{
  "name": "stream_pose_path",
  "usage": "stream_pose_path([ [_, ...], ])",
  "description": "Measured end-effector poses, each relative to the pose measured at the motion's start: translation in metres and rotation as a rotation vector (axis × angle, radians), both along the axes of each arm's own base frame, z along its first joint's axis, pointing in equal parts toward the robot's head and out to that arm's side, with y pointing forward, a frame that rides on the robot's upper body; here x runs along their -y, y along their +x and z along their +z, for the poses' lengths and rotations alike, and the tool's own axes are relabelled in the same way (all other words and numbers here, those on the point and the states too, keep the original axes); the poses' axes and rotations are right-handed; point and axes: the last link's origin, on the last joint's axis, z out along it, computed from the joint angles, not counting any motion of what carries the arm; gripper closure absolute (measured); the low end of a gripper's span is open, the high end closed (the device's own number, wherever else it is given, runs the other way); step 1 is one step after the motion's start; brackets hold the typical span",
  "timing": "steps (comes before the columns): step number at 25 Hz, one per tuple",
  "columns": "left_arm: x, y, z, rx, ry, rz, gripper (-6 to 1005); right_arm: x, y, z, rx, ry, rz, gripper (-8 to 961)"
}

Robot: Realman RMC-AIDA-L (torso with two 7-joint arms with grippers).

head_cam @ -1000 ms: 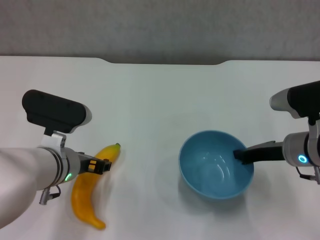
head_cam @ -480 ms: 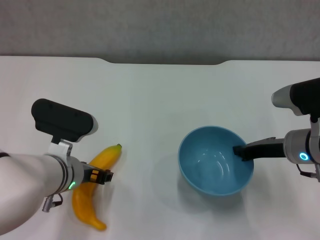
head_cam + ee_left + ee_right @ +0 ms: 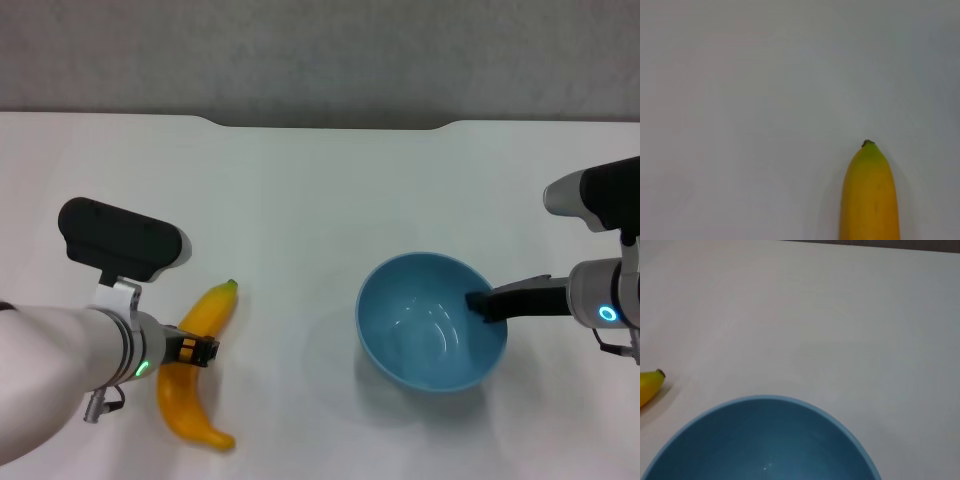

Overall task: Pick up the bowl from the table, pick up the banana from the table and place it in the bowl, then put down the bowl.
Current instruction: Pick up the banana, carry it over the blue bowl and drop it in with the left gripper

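left pincer (image 3: 205, 350) closing on banana (image 3: 192, 370), lower left | right pincer (image 3: 482, 305) grasping bowl (image 3: 432, 322) rim, centre right | risk: mid-body grip lets banana pivot and slip onto surface (image 3: 320, 200)

Bowl (image 3: 765, 445) on table (image 3: 840, 315), banana (image 3: 649, 385) tip well apart.

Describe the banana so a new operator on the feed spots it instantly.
Start at the white table and look to the robot's left side, near edge, away from the light-blue bowl. The banana lies under the left tool: the only long, curved yellow thing, with a greenish tip.
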Motion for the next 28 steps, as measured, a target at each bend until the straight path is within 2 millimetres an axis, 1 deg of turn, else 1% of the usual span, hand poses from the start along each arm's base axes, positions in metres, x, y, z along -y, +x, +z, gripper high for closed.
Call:
stream_pose_path([
  [5,-0.004,0.001,0.005,0.013,0.021,0.004,480,0.003,0.004,0.000,0.000,0.000,-0.011,900],
  [6,-0.006,0.004,0.008,0.023,0.033,-0.001,501,0.003,0.005,0.001,-0.001,0.001,-0.014,899],
  [8,-0.012,0.013,0.015,0.044,0.058,-0.017,501,0.003,0.006,0.003,-0.007,0.005,-0.021,898],
  [9,-0.016,0.025,0.020,0.062,0.073,-0.043,501,0.002,0.006,0.004,-0.012,0.007,-0.024,898],
  [11,-0.019,0.041,0.026,0.083,0.090,-0.087,500,0.001,0.006,0.006,-0.017,0.011,-0.027,897],
  [12,-0.021,0.054,0.030,0.102,0.102,-0.123,500,0.000,0.005,0.007,-0.017,0.013,-0.026,896],
  [14,-0.023,0.074,0.036,0.132,0.119,-0.178,500,-0.003,0.001,0.008,-0.017,0.014,-0.016,895],
  [17,-0.023,0.102,0.042,0.177,0.136,-0.251,500,-0.010,-0.008,0.008,-0.023,0.009,0.000,894],
  [18,-0.022,0.108,0.043,0.188,0.137,-0.266,500,-0.012,-0.012,0.008,-0.027,0.006,0.005,893],
  [20,-0.018,0.126,0.042,0.223,0.136,-0.318,499,-0.015,-0.017,0.007,-0.032,0.000,0.010,892],
  [22,-0.016,0.138,0.040,0.254,0.134,-0.360,499,-0.015,-0.020,0.006,-0.035,-0.003,0.012,891],
  [24,-0.013,0.147,0.037,0.292,0.129,-0.386,499,-0.016,-0.021,0.005,-0.035,-0.005,0.015,890],
  [26,-0.010,0.153,0.033,0.348,0.121,-0.396,499,-0.017,-0.024,0.004,-0.037,-0.006,0.020,889],
  [28,-0.008,0.155,0.027,0.390,0.112,-0.395,499,-0.018,-0.027,0.004,-0.044,-0.005,0.019,888],
])
